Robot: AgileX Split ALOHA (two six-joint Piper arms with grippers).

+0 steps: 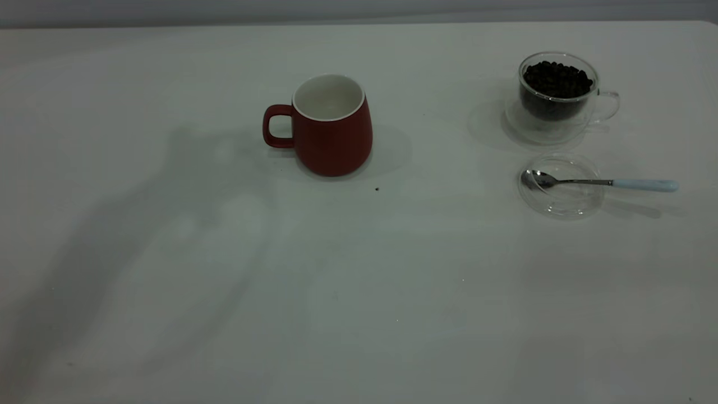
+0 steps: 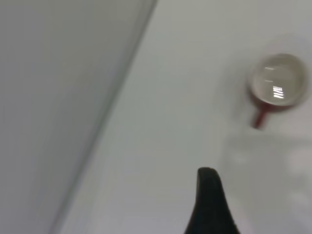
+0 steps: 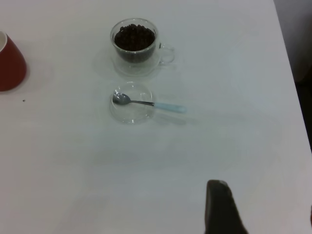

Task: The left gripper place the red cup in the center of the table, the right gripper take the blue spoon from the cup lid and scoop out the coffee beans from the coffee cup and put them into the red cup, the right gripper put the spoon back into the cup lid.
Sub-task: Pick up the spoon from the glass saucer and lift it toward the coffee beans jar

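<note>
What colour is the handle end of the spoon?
Pale light blue; the blue spoon shows best in the exterior view.

On the table (image 1: 168, 314), take the cup (image 1: 332, 126) as landmark: it stands mid-table, handle to its left. Well to its right and slightly behind is the glass cup (image 1: 558, 95), beans (image 1: 557, 78) inside. Just before that lies the lid (image 1: 561, 185), the spoon (image 1: 600, 182) across it, bowl in the lid, handle jutting right.

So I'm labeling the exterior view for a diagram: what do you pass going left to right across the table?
red cup → cup lid, holding the blue spoon's bowl, its handle sticking out to the right. The coffee cup overlaps that stretch, farther back.
</note>
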